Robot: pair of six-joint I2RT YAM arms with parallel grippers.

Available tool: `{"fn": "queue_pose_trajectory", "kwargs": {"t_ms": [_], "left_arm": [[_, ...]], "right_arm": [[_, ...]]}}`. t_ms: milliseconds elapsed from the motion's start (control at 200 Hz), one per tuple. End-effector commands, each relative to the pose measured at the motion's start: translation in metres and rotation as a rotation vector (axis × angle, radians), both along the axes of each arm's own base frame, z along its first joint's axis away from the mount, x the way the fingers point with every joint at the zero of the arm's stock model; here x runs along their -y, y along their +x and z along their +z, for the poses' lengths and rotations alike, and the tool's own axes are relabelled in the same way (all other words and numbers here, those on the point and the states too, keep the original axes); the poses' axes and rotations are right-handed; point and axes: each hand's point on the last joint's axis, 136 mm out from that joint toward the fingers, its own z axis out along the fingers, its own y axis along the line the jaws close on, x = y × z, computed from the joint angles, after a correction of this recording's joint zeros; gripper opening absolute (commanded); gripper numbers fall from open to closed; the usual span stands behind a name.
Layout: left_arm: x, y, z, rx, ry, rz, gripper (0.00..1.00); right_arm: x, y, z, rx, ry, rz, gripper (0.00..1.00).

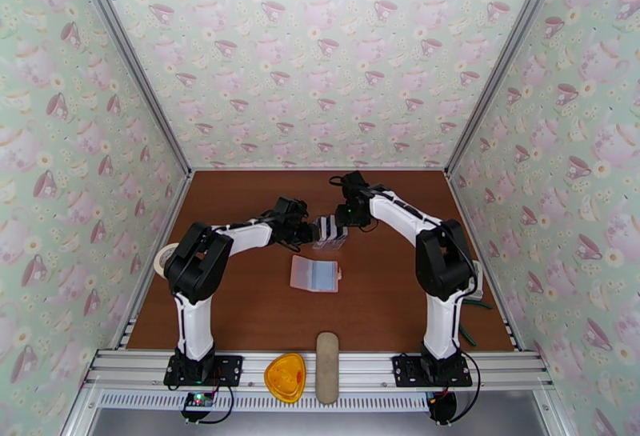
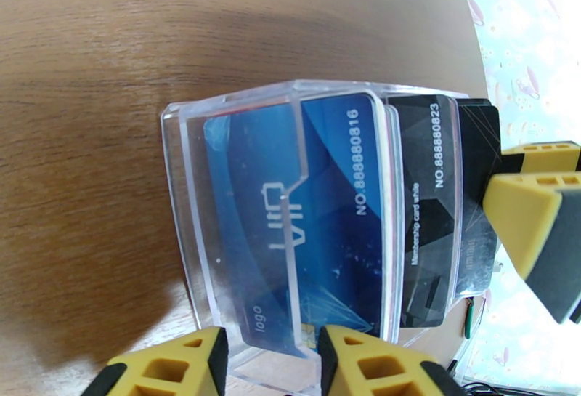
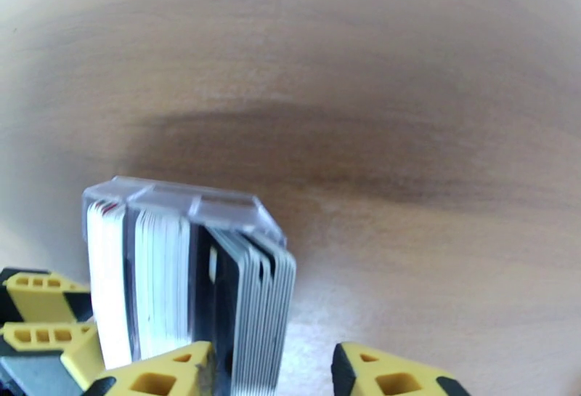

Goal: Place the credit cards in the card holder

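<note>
The cards are standing on their long edges in the rack, long axes level, faces toward the left gripper, whose narrow jaws are straddling the rack's edge; grip unclear. The right gripper is sitting open astride the rear cards.

We count one clear rack holding the credit cards. The left wrist view shows three card faces: one blue card and two black cards. Edge-on, the pack is too dense for a full count. We also count one card holder, one beige oval case, one orange piece, one tape roll, one left arm and one right arm.
</note>
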Motion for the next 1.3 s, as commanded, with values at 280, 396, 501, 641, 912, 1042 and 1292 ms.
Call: {"fn": "queue_pose_trajectory", "kwargs": {"t_ms": [280, 396, 501, 641, 912, 1042, 1292], "left_arm": [[-0.02, -0.009, -0.032, -0.085, 0.069, 0.042, 0.4], [-0.022, -0.01, -0.034, -0.088, 0.072, 0.047, 0.4], [-0.025, -0.012, -0.034, -0.089, 0.076, 0.052, 0.4], [-0.028, -0.012, -0.033, -0.087, 0.075, 0.06, 0.39], [-0.027, -0.011, -0.031, -0.085, 0.071, 0.062, 0.4], [-0.027, -0.011, -0.03, -0.084, 0.07, 0.062, 0.4], [-0.026, -0.012, -0.03, -0.087, 0.064, 0.061, 0.4]], "right_arm": [[-0.002, -0.015, -0.018, -0.046, 0.03, 0.024, 0.49], [0.006, -0.014, -0.015, -0.035, 0.001, 0.012, 0.49], [0.015, -0.011, -0.009, -0.025, -0.015, -0.006, 0.48], [0.024, -0.008, -0.001, -0.009, -0.037, -0.018, 0.48], [0.025, -0.007, 0.007, 0.002, -0.031, -0.016, 0.47], [0.025, -0.008, 0.011, 0.01, -0.028, -0.015, 0.46], [0.019, -0.008, 0.015, 0.01, -0.005, 0.004, 0.4]]}}
